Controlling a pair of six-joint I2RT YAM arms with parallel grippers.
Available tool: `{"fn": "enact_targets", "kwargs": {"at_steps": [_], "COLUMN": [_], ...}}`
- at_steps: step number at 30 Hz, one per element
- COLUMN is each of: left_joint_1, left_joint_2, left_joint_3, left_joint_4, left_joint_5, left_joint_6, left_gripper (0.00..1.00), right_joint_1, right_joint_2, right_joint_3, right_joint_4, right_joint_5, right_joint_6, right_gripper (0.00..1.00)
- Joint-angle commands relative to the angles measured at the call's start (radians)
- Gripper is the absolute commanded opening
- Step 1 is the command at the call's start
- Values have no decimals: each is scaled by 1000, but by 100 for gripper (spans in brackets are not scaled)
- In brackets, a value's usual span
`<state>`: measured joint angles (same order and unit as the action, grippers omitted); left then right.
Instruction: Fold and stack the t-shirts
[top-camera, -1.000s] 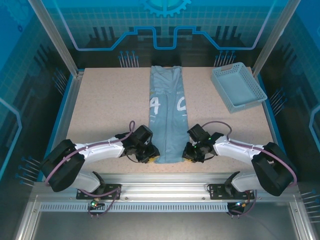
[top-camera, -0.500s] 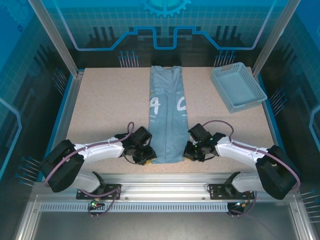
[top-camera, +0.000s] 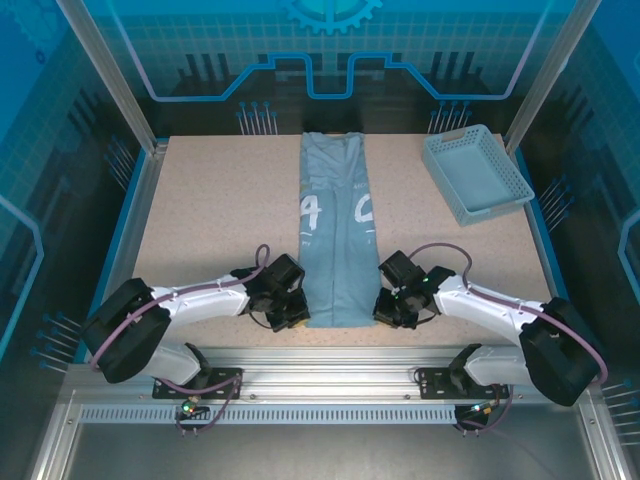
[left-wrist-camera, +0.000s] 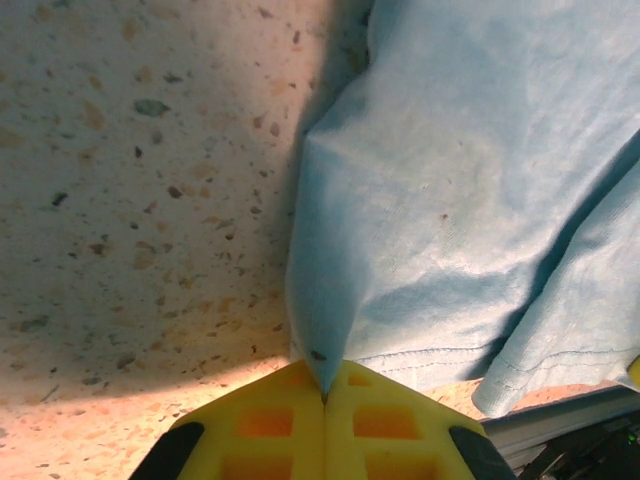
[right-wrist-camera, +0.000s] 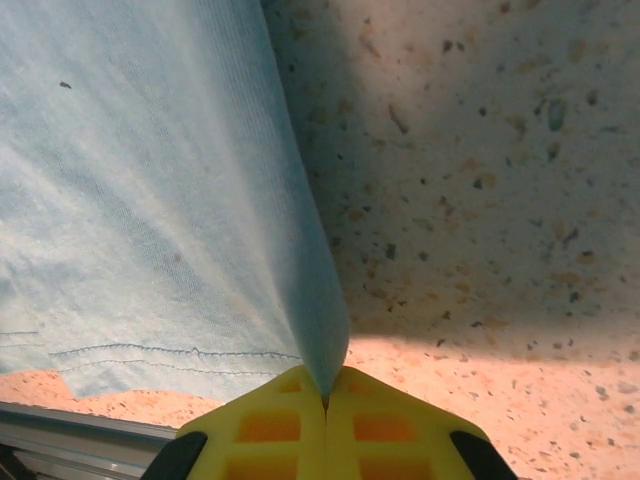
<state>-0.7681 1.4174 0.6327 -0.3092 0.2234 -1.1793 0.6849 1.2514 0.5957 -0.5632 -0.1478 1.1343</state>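
Compared with a second ago, we find the left gripper (top-camera: 289, 314) and the right gripper (top-camera: 389, 308) both a little nearer 6 o'clock, and the near hem of the t-shirt (top-camera: 335, 240) sits lower on the tabletop (top-camera: 215, 210) with them. The right arm's elbow also swings outward toward 4 o'clock.

We judge this as a tug that draws the long folded strip taut before its near end is lifted over toward 12 o'clock. The fold across the length is not yet made.

In the left wrist view the yellow fingers (left-wrist-camera: 270, 425) are clenched on a peak of blue cloth at the hem's 7 o'clock corner. In the right wrist view the fingers (right-wrist-camera: 385, 425) pinch the 5 o'clock corner likewise.

The t-shirt lies as a narrow band down the tabletop's middle, from 12 to 6 o'clock, well apart from the basket (top-camera: 476, 176) at 2 o'clock.

On the chest we read a white "4" (top-camera: 311, 210) and a "C" (top-camera: 363, 209). The smaller white print around them is too fine to read.
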Motion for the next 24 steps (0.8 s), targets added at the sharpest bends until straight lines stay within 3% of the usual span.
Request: {"fn": "enact_targets", "kwargs": {"at_steps": [1, 14, 24], "left_joint_1": [-20, -76, -139], "left_joint_2": [-13, -59, -189], "left_joint_3": [-13, -27, -50], "left_joint_4": [-4, -23, -85], "left_joint_5": [-9, -35, -60], "left_joint_6": [-8, -23, -55], "left_gripper": [0, 0, 0], "right_joint_1": [44, 210, 259], "right_joint_2": [-12, 58, -76], "right_joint_3": [9, 80, 53], "right_joint_4": [-107, -151, -245], "right_joint_5": [23, 80, 106], "right_joint_6": [35, 168, 207], "right_gripper": [0, 0, 0]}}
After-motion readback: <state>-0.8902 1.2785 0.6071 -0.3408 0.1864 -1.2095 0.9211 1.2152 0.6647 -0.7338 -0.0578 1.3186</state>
